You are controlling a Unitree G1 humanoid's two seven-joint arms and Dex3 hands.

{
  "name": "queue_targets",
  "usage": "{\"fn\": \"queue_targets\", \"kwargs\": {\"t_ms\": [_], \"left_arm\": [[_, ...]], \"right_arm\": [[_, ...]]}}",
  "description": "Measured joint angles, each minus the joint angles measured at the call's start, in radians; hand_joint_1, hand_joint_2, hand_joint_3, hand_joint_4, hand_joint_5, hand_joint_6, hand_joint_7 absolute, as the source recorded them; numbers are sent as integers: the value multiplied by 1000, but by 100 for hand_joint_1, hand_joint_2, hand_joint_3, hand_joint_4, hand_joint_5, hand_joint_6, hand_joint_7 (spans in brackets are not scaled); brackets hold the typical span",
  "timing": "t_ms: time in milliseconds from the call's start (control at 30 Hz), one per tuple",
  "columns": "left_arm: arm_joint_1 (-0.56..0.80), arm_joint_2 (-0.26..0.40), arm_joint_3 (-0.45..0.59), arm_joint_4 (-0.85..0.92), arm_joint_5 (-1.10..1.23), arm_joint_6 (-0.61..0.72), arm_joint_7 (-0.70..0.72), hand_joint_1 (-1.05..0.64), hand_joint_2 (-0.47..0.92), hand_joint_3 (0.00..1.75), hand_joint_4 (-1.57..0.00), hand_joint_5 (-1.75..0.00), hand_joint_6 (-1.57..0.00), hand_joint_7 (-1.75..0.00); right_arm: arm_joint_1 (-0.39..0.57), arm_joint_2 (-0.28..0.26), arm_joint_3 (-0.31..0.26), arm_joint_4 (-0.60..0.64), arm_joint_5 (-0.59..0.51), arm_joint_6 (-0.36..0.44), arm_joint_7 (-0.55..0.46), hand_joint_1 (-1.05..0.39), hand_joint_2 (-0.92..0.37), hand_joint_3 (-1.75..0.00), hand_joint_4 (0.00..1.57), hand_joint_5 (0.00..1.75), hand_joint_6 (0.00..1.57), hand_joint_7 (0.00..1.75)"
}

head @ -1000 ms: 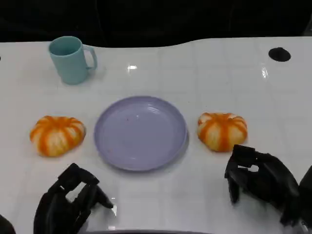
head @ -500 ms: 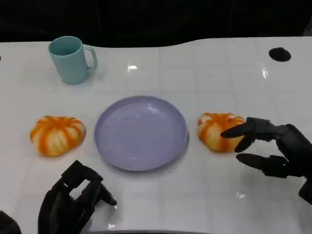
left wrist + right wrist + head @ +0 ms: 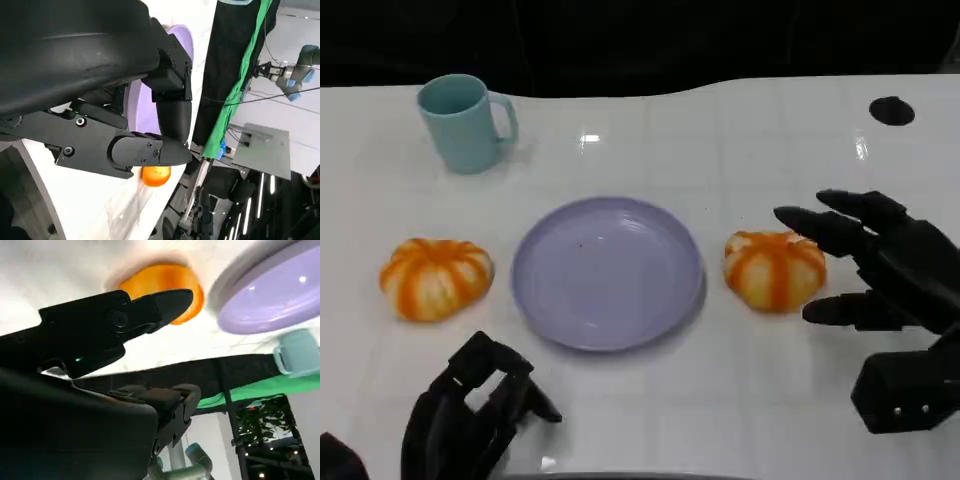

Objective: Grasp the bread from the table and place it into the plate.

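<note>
My right hand (image 3: 880, 262) hangs just right of the bread (image 3: 775, 269) on the right side of the table (image 3: 740, 140), fingers (image 3: 820, 228) spread wide and reaching left over the loaf's right edge, with one lower finger pointing left at its near-right side. I hold nothing in it; whether any fingertip actually touches the crust I cannot tell. In my right wrist view the same bread (image 3: 165, 287) sits past my dark fingers (image 3: 150, 307), beside the plate (image 3: 272, 295).

That bread is an orange, white-striped round loaf lying on the table, close to the right rim of the lilac plate (image 3: 608, 272) but apart from it. The plate sits at the middle of the table with nothing on it. A second striped bread (image 3: 436, 277) lies left of the plate, also clear of its rim.

My left hand (image 3: 470, 410) is at the near left, low over the table, fingers curled in on nothing, well short of the left bread.

A teal mug (image 3: 466, 122) stands upright at the far left, handle to the right. A small black disc (image 3: 891, 110) lies at the far right
</note>
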Motion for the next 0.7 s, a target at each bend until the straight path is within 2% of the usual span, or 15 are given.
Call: {"fn": "queue_targets", "kwargs": {"t_ms": [200, 433, 700], "left_arm": [[1, 1, 0, 0, -1, -1, 0, -55, 92, 25, -61, -175, -51, -153], [4, 3, -1, -1, 1, -5, 0, -54, 92, 26, -58, -175, -50, -149], [9, 3, -1, -6, 0, -7, 0, -53, 92, 26, -58, -175, -50, -151]], "right_arm": [[-53, 5, 103, 57, -37, 86, -41, -51, -90, 0, 0, 0, 0, 0], [-129, 60, 224, 167, -78, 215, -57, -55, -89, 0, 0, 0, 0, 0], [-180, 120, 308, 261, -78, 290, -73, -56, -88, 0, 0, 0, 0, 0]]}}
